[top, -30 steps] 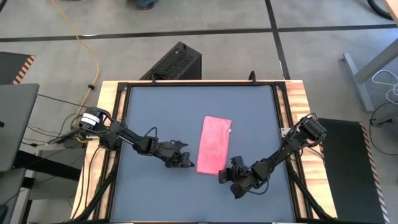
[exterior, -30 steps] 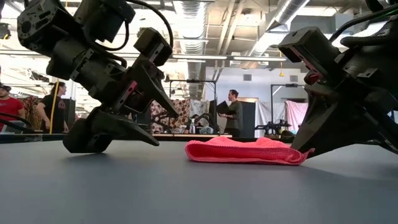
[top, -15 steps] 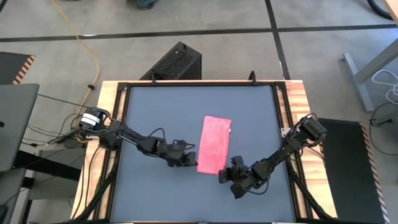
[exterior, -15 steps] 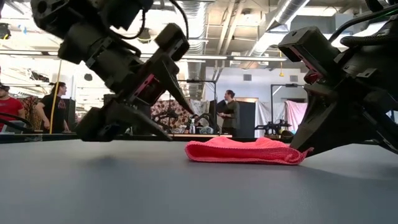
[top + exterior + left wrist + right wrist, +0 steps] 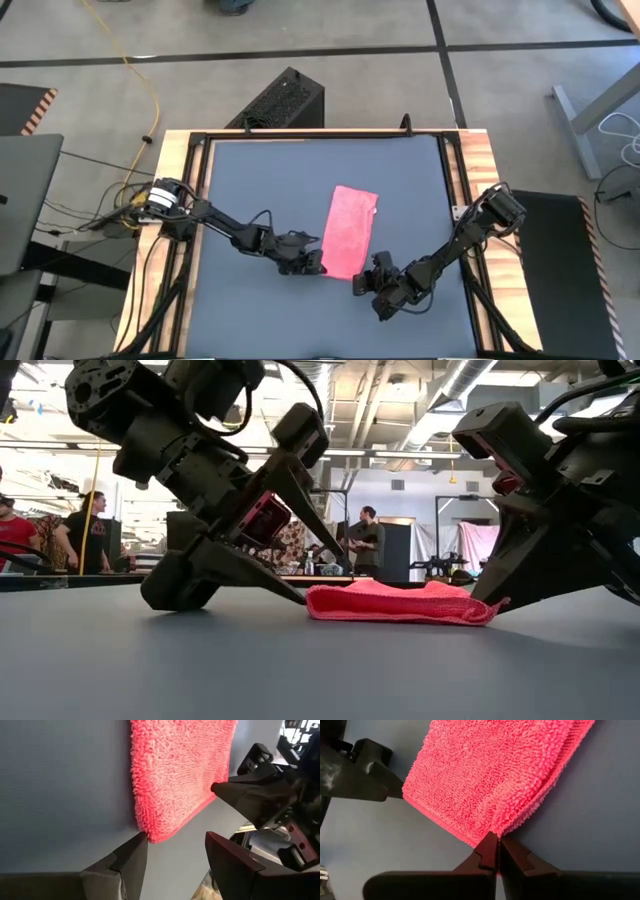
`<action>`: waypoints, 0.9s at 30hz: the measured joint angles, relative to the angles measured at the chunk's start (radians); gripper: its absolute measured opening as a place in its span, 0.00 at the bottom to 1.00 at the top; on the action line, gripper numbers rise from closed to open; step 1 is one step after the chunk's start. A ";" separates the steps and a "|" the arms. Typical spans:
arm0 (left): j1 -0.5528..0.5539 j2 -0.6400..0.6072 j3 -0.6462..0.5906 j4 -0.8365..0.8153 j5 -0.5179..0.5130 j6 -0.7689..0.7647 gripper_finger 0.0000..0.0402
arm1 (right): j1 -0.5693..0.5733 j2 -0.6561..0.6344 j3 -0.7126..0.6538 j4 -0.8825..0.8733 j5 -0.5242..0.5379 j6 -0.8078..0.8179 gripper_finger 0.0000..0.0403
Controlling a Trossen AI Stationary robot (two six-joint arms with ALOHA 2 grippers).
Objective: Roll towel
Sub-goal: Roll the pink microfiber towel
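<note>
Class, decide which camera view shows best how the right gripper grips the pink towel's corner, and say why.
The right wrist view: the right gripper is shut on a corner of the towel, seen close up. The high view shows the whole towel, but the grip is tiny there. The low view shows only its edge. The left wrist view shows another corner by the open left gripper.

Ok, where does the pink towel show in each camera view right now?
High: towel at table centre.
Low: flat, centre-right.
Left wrist: upper middle.
Right wrist: upper middle.
Shared landmark: right tool pinching a near towel corner.
</note>
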 joint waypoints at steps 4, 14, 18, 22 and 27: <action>-0.002 0.001 0.006 -0.010 0.004 0.004 0.47 | 0.000 0.000 0.000 0.000 0.000 0.000 0.09; -0.003 0.002 0.007 -0.040 0.012 0.004 0.26 | 0.000 0.000 0.000 0.000 0.000 0.000 0.09; -0.004 0.002 0.007 -0.056 0.015 0.015 0.14 | 0.000 0.000 0.000 0.000 -0.001 0.000 0.09; -0.004 0.003 0.007 -0.059 0.016 0.015 0.03 | 0.000 0.000 0.000 0.001 -0.001 0.000 0.09; -0.005 0.003 0.006 -0.061 0.018 0.016 0.02 | 0.006 0.000 0.000 0.000 -0.001 0.010 0.09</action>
